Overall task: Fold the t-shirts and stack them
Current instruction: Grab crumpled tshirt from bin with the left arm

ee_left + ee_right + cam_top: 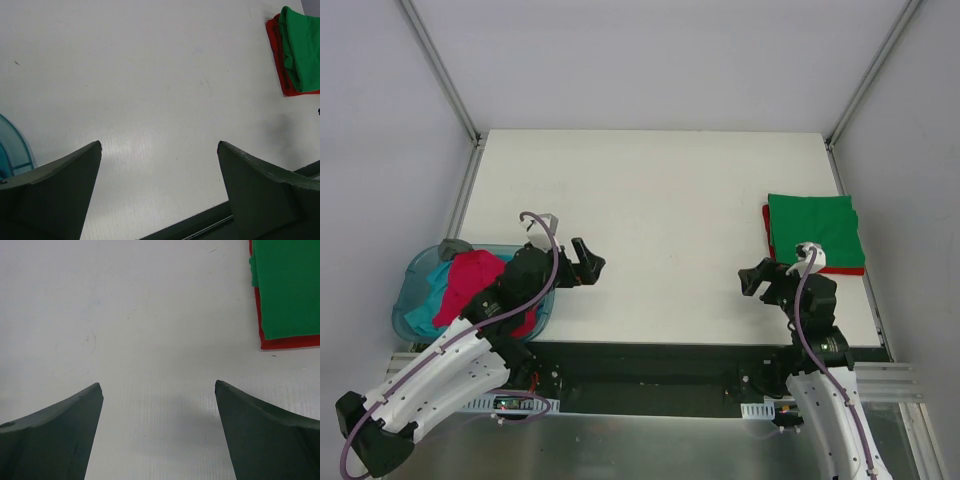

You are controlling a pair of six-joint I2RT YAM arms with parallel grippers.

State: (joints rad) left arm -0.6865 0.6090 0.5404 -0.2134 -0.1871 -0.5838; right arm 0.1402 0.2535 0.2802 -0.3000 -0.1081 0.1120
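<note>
A folded green t-shirt [814,228] lies on top of a folded crimson red t-shirt [767,232] at the table's right side. Both also show in the left wrist view, green [303,47] on red [276,45], and in the right wrist view, green [287,285] on red [290,342]. A loose crimson red t-shirt [470,280] and a teal t-shirt [436,290] lie crumpled in the blue tub [412,275] at the left. My left gripper [592,265] is open and empty over bare table, right of the tub. My right gripper [752,280] is open and empty, near and left of the stack.
The white table [650,220] has metal frame rails along its left and right sides and grey walls around it. A dark strip [650,355] runs along the near edge by the arm bases. The tub's rim [15,145] shows in the left wrist view.
</note>
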